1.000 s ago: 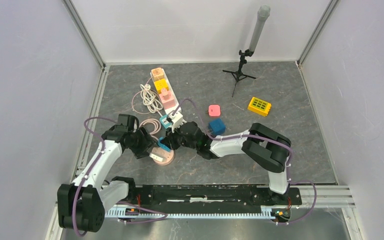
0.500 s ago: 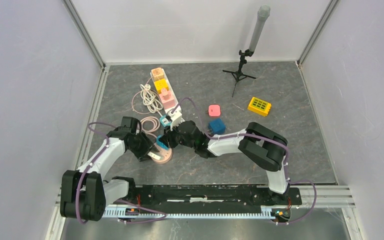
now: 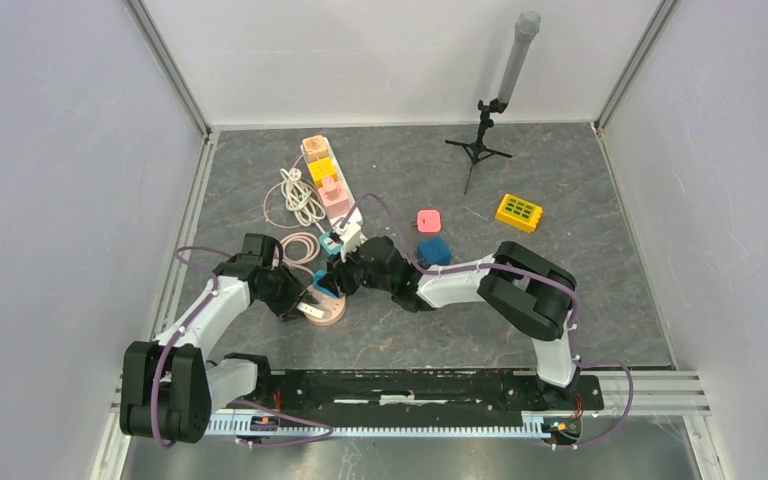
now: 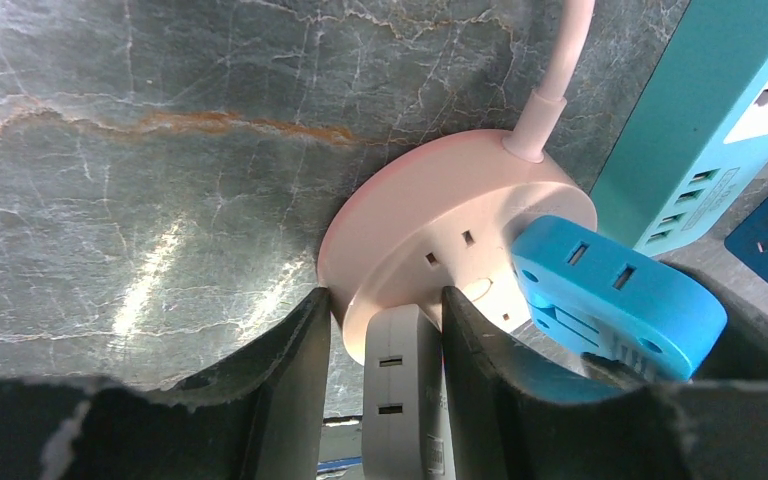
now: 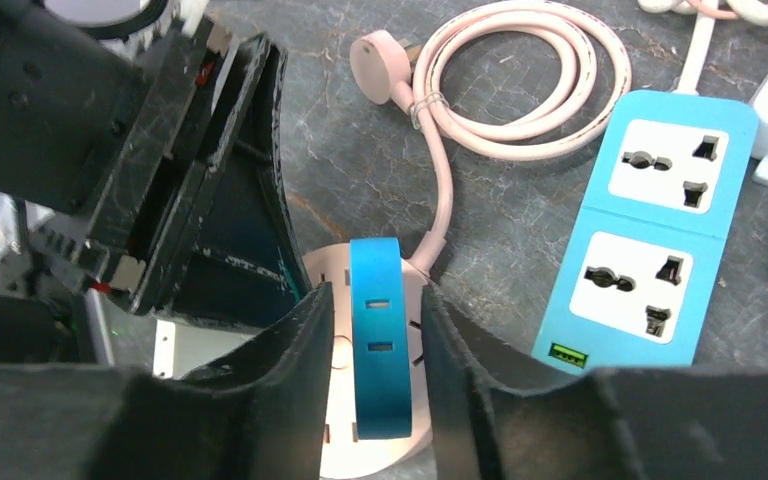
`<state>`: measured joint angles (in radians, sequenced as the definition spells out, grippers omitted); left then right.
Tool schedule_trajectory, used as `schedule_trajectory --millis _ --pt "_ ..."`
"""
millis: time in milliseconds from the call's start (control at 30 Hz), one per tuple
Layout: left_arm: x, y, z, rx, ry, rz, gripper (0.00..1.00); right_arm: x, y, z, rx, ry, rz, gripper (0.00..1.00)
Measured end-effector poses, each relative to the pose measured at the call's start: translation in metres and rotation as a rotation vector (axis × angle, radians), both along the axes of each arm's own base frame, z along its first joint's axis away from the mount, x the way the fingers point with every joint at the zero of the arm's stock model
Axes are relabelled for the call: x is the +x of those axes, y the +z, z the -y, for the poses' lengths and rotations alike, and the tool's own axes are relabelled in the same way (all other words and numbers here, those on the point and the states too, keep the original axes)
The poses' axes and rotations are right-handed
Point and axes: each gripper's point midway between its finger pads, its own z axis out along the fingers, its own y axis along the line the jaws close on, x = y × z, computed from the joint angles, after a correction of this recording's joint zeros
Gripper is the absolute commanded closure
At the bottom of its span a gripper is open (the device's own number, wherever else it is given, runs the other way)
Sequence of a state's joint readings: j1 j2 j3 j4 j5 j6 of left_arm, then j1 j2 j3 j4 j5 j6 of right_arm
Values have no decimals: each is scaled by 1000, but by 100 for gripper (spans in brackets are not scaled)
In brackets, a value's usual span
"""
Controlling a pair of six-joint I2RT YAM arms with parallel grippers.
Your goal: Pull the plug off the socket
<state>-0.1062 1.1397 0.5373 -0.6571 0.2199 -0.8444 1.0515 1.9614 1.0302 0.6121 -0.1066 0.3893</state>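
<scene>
Your right gripper (image 5: pixel 378 296) is bracketing the blue plastic plug (image 5: pixel 377 350) (clamped? cannot tell); squeeze, then lift off the round pink socket (image 4: pixel 430 220).

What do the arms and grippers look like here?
Left arm and right arm: white links, black joints, purple cables looped alongside. Left gripper and right gripper: black, scuffed, wedge-shaped fingers.

Round socket (image 3: pixel 329 316) partly covered in top view; white plug (image 4: pixel 405 392) cut by bottom edge; blue plug (image 5: pixel 377 335) prongs hidden.
</scene>
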Motion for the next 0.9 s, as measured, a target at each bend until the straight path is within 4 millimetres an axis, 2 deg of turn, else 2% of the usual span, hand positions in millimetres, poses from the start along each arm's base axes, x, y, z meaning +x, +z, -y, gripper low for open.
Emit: schedule_trajectory --millis 67,167,333,467,733,900 --pt "0 0 0 -1 4 -1 52 -1 -2 1 -13 16 9 41" --pt "0 0 0 -2 7 -3 51 -1 -9 5 -59 19 16 44" --pt "1 0 0 -2 7 0 51 4 -8 5 -71 14 4 70" --pt "1 0 0 -2 7 4 51 3 -5 4 -50 31 -16 100" --pt "2 1 1 -4 7 6 50 0 -4 6 -4 48 -16 100" --pt "2 1 3 -15 2 6 50 0 -3 10 49 48 -98 100"
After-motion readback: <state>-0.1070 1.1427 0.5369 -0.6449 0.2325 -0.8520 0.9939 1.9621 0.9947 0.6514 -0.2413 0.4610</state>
